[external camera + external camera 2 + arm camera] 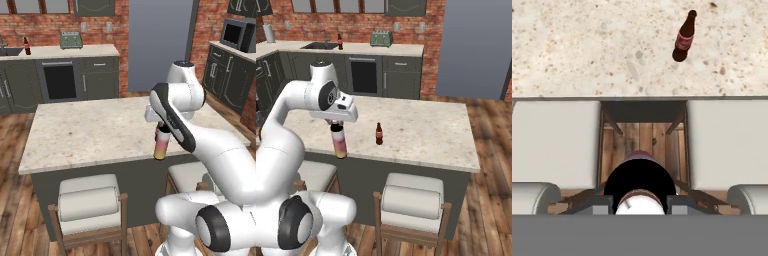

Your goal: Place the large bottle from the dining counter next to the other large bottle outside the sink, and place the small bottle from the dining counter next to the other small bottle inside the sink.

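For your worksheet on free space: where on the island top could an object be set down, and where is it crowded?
The dining counter is bare right of the small bottle to its far edge, and behind it. It is crowded at the near left edge, where the gripper holds the large bottle.

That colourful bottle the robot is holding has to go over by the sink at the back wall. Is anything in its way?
Yes. The gripper holds the large bottle at the near edge of the dining counter. The whole island lies between it and the sink, so the robot probably must drive around. The small bottle stands off to the side.
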